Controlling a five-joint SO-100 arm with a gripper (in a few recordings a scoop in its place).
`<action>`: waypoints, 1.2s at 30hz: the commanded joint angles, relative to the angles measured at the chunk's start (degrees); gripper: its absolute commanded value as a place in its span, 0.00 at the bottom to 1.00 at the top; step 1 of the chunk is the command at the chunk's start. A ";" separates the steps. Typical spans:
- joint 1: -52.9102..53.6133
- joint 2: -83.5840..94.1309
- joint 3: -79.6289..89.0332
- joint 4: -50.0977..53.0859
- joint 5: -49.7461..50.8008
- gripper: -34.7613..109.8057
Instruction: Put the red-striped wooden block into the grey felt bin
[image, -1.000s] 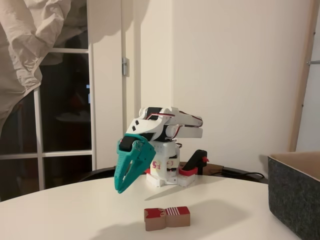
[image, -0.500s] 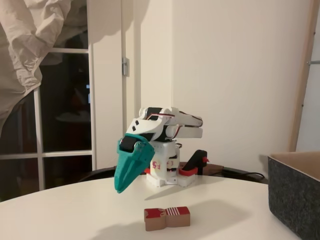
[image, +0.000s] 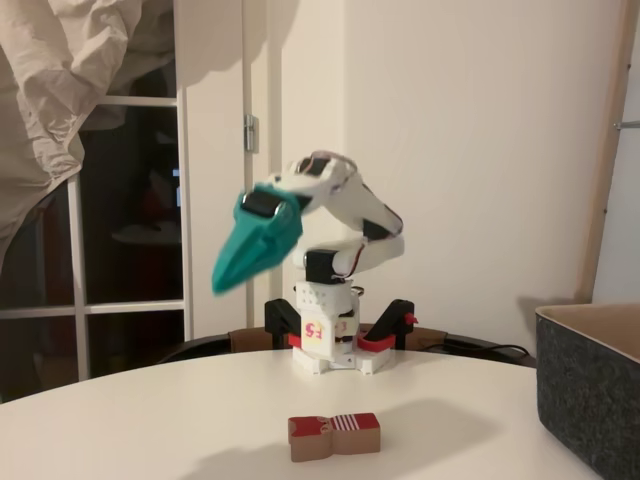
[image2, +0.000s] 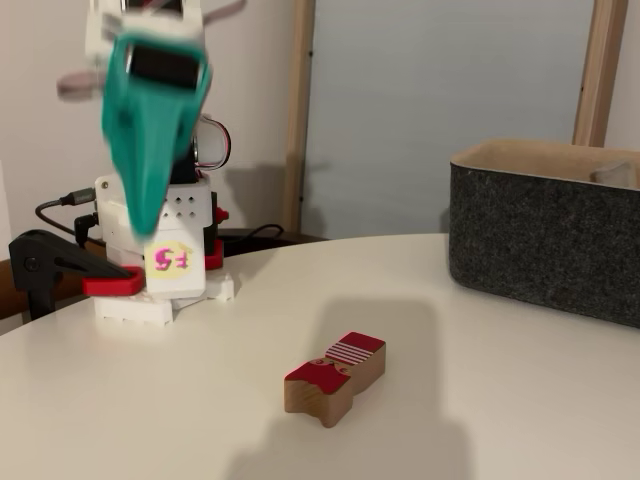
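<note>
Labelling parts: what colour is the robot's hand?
Teal green hand, clearest in this fixed view.

Block on the table, bin apart from it.
The block (image: 335, 437) (image2: 335, 377) lies flat, striped band up; the grey felt bin (image: 592, 400) (image2: 548, 238) stands upright, far right.

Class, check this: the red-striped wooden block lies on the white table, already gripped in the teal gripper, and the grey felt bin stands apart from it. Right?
Not quite. In both fixed views the red-striped wooden block lies free on the white table; the teal gripper hangs in the air above it. The grey felt bin does stand apart.
</note>
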 joint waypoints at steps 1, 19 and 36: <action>-1.58 -5.89 -9.76 0.09 6.68 0.24; -21.01 -37.88 -24.52 0.44 -4.39 0.38; -24.87 -50.19 -24.87 28.12 -24.70 0.47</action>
